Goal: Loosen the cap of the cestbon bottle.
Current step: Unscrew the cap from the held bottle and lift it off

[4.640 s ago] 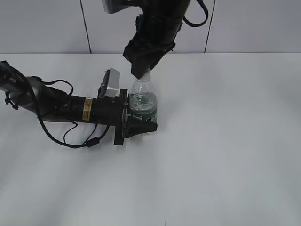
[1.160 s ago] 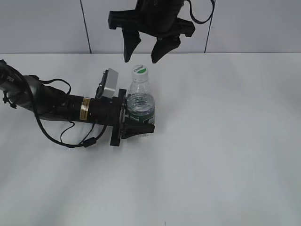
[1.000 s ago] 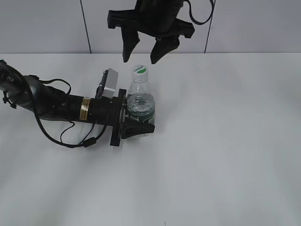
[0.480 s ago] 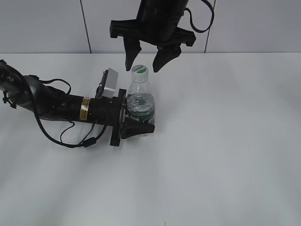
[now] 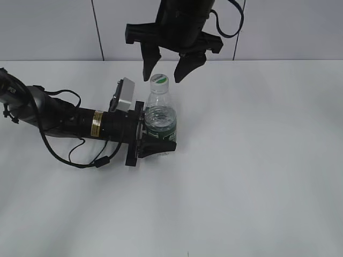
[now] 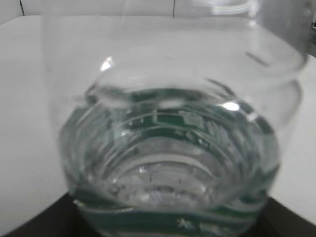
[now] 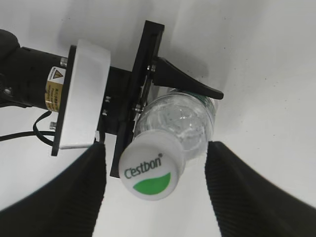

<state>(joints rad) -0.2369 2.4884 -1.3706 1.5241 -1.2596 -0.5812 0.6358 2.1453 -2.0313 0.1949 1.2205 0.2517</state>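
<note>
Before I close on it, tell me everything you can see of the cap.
The cap is a small round white plastic screw cap, printed "Cestbon" above a green leaf-shaped mark. It sits on the neck of the upright bottle, which the left gripper clamps around its body. The right gripper is open, a finger on either side of the cap, neither touching it.

Work surface: plain white table (image 5: 257,176), matte, filling most of the exterior view, with soft diffuse shadows and no hard highlights. Behind it a pale grey panelled wall (image 5: 48,29), split by thin dark vertical seams (image 5: 97,29), meets the table's far edge in a straight horizontal line. Lighting even and cool, slightly dimmer toward the near edge.
</note>
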